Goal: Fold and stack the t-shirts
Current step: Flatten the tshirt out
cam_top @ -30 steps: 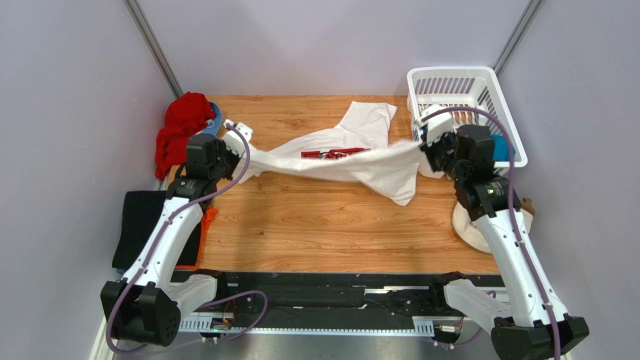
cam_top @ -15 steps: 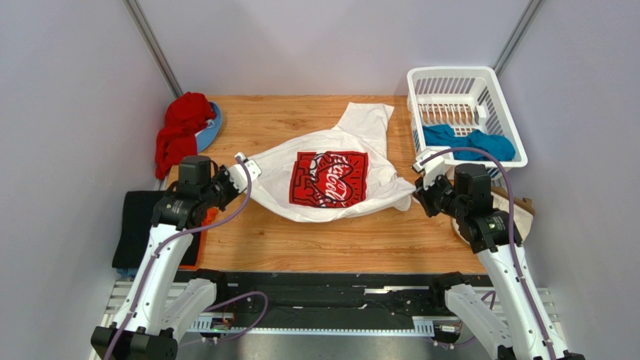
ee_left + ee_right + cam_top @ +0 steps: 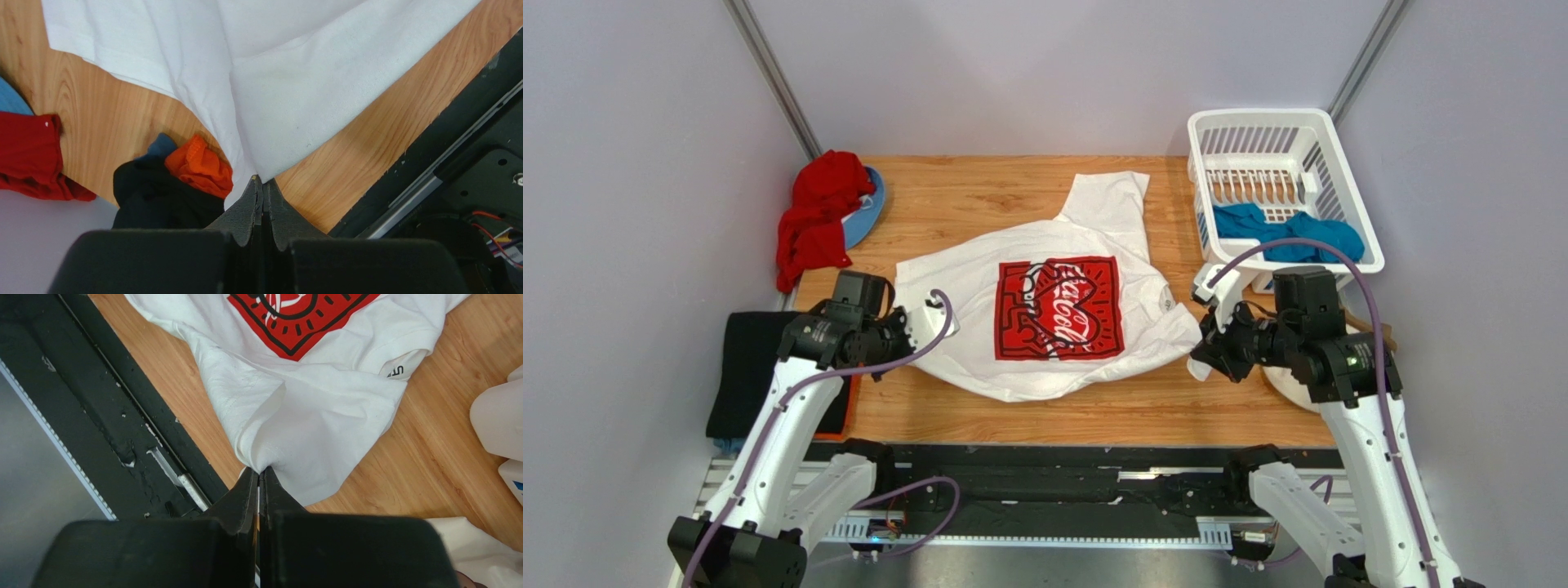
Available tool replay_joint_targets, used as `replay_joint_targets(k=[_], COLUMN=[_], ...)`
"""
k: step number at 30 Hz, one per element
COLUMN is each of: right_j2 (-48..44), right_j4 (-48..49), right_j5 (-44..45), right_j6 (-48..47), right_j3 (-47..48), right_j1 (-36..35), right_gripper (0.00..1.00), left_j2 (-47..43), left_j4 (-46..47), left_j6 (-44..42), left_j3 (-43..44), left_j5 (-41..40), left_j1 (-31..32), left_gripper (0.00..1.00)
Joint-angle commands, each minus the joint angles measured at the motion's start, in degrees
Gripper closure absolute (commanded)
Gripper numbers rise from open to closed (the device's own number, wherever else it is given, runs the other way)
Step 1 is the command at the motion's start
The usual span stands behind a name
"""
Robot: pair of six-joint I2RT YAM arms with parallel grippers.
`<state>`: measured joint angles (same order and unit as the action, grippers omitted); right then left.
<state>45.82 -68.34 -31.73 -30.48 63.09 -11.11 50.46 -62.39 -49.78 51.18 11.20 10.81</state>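
Note:
The white t-shirt [image 3: 952, 276] with the red square Coca-Cola print [image 3: 1060, 309] is spread print-up over the wooden table [image 3: 1014, 404]. My left gripper [image 3: 913, 333] is shut on its left edge; the cloth [image 3: 294, 92] runs out of the pinched jaws [image 3: 261, 182]. My right gripper [image 3: 1201, 353] is shut on its right edge, the cloth [image 3: 319, 416] bunching at the closed jaws [image 3: 258, 471]. A black shirt [image 3: 750, 368] and an orange one [image 3: 863, 355] lie at the left edge. A teal shirt [image 3: 1290, 233] sits in the basket.
A white plastic basket [image 3: 1259, 135] stands at the back right. A red cloth [image 3: 817, 208] on a blue plate lies at the back left. A cream bag [image 3: 1290, 380] lies under the right arm. The black rail [image 3: 1051, 472] runs along the near edge.
Both grippers have pulled the white shirt down and toward the near edge. It went from a twisted hanging band to being spread with the print up, its near side still held off the table.

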Motion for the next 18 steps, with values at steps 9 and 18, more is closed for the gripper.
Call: replay_joint_targets(k=[9, 18], right_j2=[4.0, 5.1], right_j4=[-22.6, -27.0], right_j5=[7.6, 11.2], right_j6=[-20.0, -23.3], right_j3=[-0.2, -2.9], right_j1=[0.1, -0.1], right_gripper=[1.00, 0.55], left_j2=[6.8, 9.8], left_j4=[-3.6, -3.4], left_j6=[-2.6, -5.5], left_j3=[-0.6, -0.8], left_j5=[-10.5, -13.2], left_j1=[1.8, 1.9], left_gripper=[0.89, 0.58])
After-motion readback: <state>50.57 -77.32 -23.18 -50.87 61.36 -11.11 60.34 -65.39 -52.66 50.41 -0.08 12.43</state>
